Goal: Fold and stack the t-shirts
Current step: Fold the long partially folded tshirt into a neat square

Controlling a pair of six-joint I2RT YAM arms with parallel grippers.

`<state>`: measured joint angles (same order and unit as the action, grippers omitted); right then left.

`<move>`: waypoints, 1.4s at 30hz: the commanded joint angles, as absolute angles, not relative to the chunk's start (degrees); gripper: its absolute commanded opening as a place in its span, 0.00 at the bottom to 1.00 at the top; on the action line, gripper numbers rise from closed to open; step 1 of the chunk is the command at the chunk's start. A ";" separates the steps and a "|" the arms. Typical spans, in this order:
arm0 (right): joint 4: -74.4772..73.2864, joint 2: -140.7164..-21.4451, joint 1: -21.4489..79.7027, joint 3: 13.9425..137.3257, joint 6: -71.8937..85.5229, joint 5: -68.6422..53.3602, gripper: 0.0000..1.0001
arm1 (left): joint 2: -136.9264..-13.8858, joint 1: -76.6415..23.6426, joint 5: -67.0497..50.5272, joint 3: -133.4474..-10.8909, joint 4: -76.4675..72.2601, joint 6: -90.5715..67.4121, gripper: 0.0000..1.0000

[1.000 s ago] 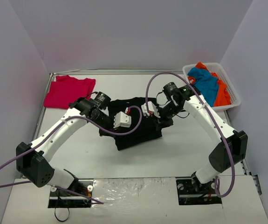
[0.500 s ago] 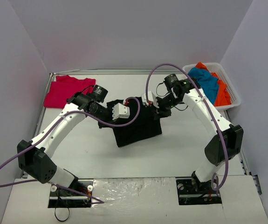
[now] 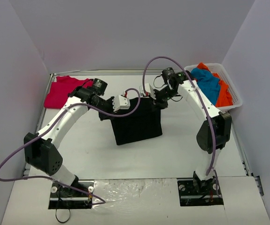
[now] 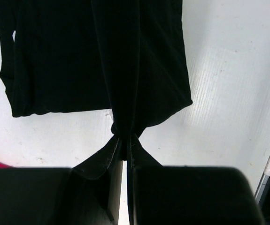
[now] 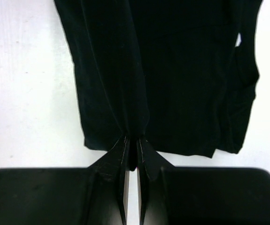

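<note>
The black t-shirt (image 3: 137, 124) lies mostly spread on the table's middle, a ridge of it lifted between my two grippers. My left gripper (image 3: 115, 107) is shut on its left side edge, partway along; the left wrist view shows the cloth (image 4: 102, 61) pinched at the fingertips (image 4: 124, 140). My right gripper (image 3: 154, 100) is shut on its right side edge, partway along; the right wrist view shows the cloth (image 5: 172, 70) pinched likewise (image 5: 132, 143). The red t-shirt (image 3: 69, 91) lies flat at the far left. Blue (image 3: 205, 83) and orange (image 3: 223, 93) t-shirts lie in the basket. No star mark shows.
A white plastic basket (image 3: 235, 101) stands at the far right corner. The table's raised rim (image 3: 125, 72) runs along the back, with grey walls around. Purple cables loop over both arms.
Both grippers have risen and moved toward the back, drawing a ridge of the already spread black t-shirt with them while the rest lies on the table.
</note>
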<state>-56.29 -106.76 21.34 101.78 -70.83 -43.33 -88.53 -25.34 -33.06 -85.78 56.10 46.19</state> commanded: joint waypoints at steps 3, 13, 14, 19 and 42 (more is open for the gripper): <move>-57.48 -111.61 19.07 107.75 -72.33 -43.15 0.00 | -91.49 -23.21 -31.90 -90.52 56.43 47.19 0.02; -57.74 -124.00 17.67 119.61 -73.91 -43.59 0.00 | -98.26 -20.13 -32.52 -94.30 54.76 48.08 0.02; -57.57 -125.14 17.58 120.66 -74.09 -43.68 0.00 | -99.48 -19.95 -32.35 -94.65 54.58 48.16 0.02; -50.41 -133.06 17.14 126.64 -69.47 -43.86 0.21 | -104.57 -19.34 -28.49 -95.27 49.49 47.29 0.07; -33.75 -113.31 21.87 99.78 -51.24 -30.77 0.50 | -88.70 -18.28 -22.49 -84.92 36.83 28.84 0.47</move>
